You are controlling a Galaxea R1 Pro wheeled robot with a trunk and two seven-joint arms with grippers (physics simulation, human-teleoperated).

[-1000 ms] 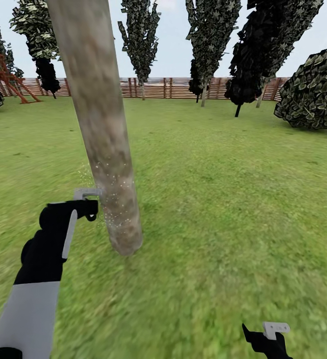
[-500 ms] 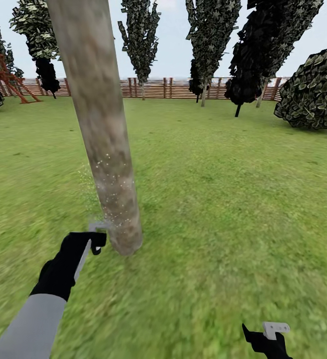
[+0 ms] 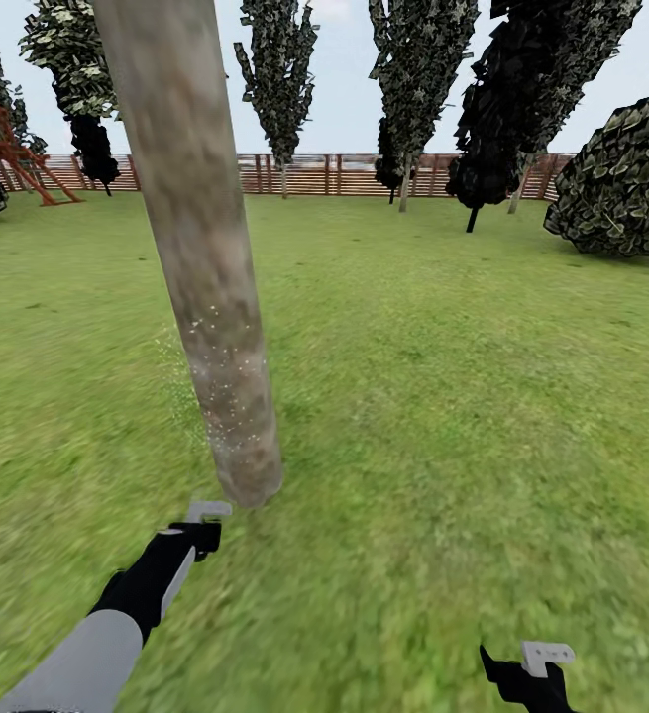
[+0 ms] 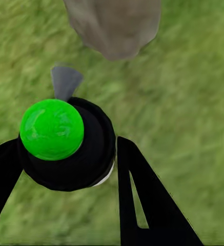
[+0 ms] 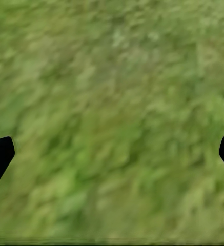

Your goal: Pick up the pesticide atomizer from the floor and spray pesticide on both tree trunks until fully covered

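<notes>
Left wrist view has the atomizer (image 4: 65, 146) pinched in the left gripper (image 4: 65, 169), just short of the tree trunk (image 3: 200, 248) foot. White pesticide (image 3: 215, 376) specks sit higher; spraying this low risks hitting grass. Right gripper (image 5: 112, 154) spread, empty.

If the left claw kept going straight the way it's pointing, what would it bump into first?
Probably the grass just short of the tree trunk's foot. The left claw, shut on the atomizer, points down there; depth is unclear.
</notes>
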